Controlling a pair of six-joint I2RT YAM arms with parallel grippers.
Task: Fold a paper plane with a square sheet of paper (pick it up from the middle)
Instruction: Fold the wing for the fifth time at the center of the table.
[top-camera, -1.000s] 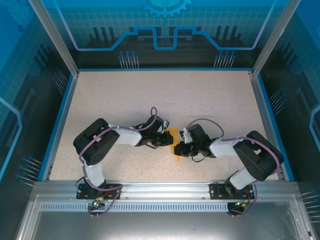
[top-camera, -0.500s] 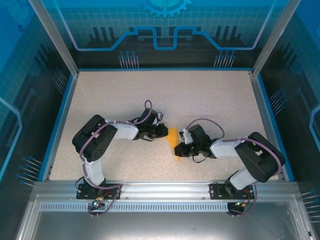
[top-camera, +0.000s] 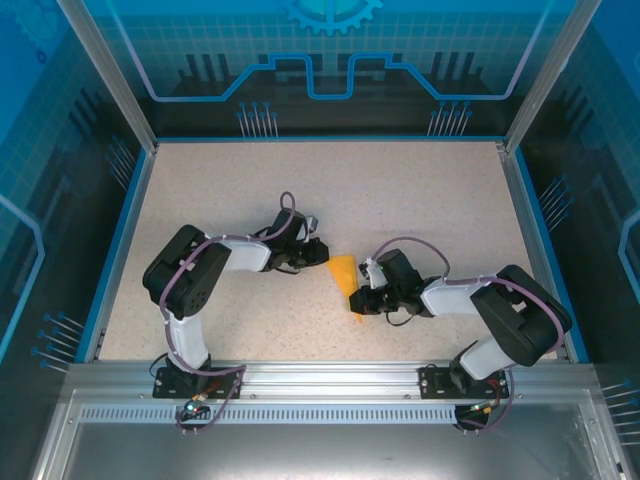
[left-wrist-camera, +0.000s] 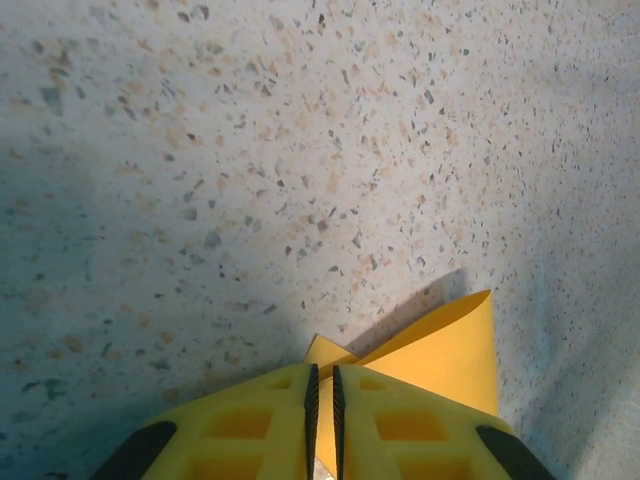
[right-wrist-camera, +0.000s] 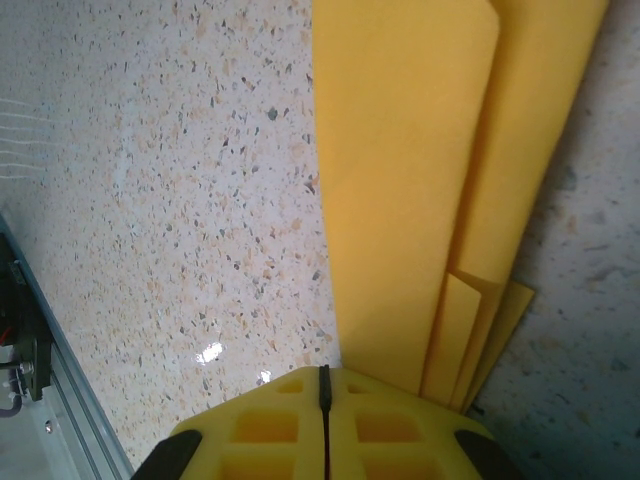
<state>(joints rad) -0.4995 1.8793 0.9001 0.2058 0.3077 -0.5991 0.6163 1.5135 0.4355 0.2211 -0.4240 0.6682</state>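
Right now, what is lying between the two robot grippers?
The folded orange-yellow paper plane lies on the table between the left gripper and the right gripper. The top view shows this, with nothing else in that stretch.

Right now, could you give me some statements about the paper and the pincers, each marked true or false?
1. The paper lies between the left pincer and the right pincer. True.
2. The paper is a flat, unfolded square. False: it is folded, with several layers showing.
3. The right pincer is wide open. False: its fingers are pressed together at the paper's edge.
4. The table has a speckled surface. True.
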